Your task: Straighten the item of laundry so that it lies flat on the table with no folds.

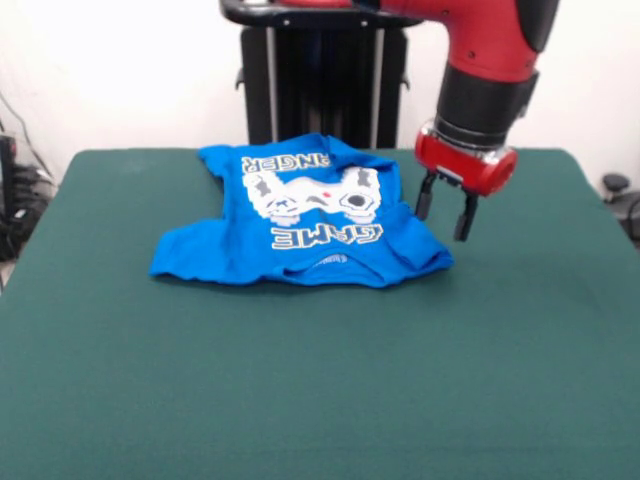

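A pale wall and the black pedestal [322, 85] are seen behind a broad table [320, 380] covered in dark green felt. On the far half of that surface a small bright blue T-shirt [300, 225] is spread, print side up, with a white-and-grey game controller and white lettering shown upside down to the camera. The garment is not flat: part of the lower lettering is swallowed by a fold at the far edge, the sleeve at the picture's left is drawn out in a rumpled wedge, and the picture's right edge is bunched into a small ridge.

The red and black arm [490, 60] is brought down from above at the picture's right, and its gripper [445, 212] is held just beside the shirt's bunched right edge, above the cloth or the felt; contact cannot be confirmed. Its two dark fingers [465, 218] are parted, with nothing between them.

Several failures are judged possible from here. If only the felt is pinched, the shirt would be missed. If too much cloth is gathered at the ridge, two layers could be taken together and the fold dragged along rather than opened. A pull made too far could slide the whole light garment across the table instead of straightening it.
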Controlling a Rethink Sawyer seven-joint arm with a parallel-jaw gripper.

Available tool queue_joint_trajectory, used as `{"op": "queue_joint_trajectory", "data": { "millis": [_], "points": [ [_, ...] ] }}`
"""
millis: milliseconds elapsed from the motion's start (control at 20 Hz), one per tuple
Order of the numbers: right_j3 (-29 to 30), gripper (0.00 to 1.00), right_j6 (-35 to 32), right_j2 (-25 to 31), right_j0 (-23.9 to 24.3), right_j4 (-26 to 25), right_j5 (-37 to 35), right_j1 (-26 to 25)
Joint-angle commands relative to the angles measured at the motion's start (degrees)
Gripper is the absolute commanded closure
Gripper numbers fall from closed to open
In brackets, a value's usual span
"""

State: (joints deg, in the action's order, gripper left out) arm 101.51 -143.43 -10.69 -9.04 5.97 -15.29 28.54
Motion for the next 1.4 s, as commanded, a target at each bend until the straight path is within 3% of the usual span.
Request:
{"op": "queue_joint_trajectory", "data": {
  "millis": [50, 350, 800, 1200, 1250, 1400],
  "points": [
    [-3.28, 0.0, -10.34, 1.01, -1.95, 3.8, 2.87, -7.72],
    [-3.93, 0.0, -10.79, -1.29, -2.9, 4.16, 4.66, -9.91],
    [-0.93, 0.0, -9.23, -2.44, -3.02, 4.06, -3.56, -1.4],
    [-2.49, 0.0, -8.94, -1.64, -2.24, 4.23, -0.9, -4.33],
    [-2.64, 1.0, -8.53, -1.47, -2.06, 4.01, -0.4, -4.42],
    [-2.87, 1.0, -8.86, -1.58, -2.19, 4.23, -0.08, -4.64]
  ]
}}
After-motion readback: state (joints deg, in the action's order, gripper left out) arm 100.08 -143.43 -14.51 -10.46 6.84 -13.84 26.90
